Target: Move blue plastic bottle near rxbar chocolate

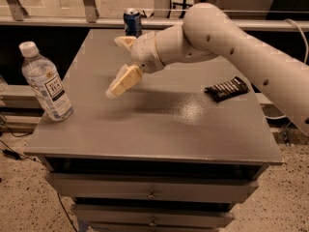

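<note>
The blue plastic bottle [46, 83], clear with a white cap and a white-and-dark label, stands upright at the left edge of the grey table [164, 129]. The rxbar chocolate [226, 88], a flat dark bar, lies near the table's right edge. My gripper [118, 64] hangs over the left-middle of the table, to the right of the bottle and apart from it. It is open and empty, with its fingers [123, 81] spread wide and pointing left toward the bottle.
A blue soda can [132, 22] stands at the back edge of the table, behind the gripper. My white arm [227, 37] reaches in from the right above the bar. Drawers [152, 192] sit under the tabletop. A rail runs behind.
</note>
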Tool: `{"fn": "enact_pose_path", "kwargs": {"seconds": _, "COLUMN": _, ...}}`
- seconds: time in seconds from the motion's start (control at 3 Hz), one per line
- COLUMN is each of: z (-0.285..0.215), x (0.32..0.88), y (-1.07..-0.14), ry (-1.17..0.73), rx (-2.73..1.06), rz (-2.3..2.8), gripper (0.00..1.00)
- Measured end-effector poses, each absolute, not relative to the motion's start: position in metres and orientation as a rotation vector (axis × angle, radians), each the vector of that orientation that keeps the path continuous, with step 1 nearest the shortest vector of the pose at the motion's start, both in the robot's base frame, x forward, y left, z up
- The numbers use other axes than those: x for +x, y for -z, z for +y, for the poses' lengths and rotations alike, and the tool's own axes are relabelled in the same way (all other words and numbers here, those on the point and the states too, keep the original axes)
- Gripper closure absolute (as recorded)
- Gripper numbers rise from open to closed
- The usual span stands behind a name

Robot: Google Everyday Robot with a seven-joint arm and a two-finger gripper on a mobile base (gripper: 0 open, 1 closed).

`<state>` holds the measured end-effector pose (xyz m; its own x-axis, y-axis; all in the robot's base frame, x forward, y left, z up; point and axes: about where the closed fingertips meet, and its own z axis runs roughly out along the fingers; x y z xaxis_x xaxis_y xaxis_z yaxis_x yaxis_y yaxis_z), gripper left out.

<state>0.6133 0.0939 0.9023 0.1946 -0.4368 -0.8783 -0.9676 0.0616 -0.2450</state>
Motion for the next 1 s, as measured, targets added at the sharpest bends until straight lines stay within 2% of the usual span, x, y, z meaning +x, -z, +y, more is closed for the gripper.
{"fn": "enact_pose_path", "kwargs": {"seconds": 1.0, "z": 0.198, "x": 0.583, "y": -0.917, "ry": -1.191, "rx": -1.409, "rz": 1.197, "gripper": 0.00}}
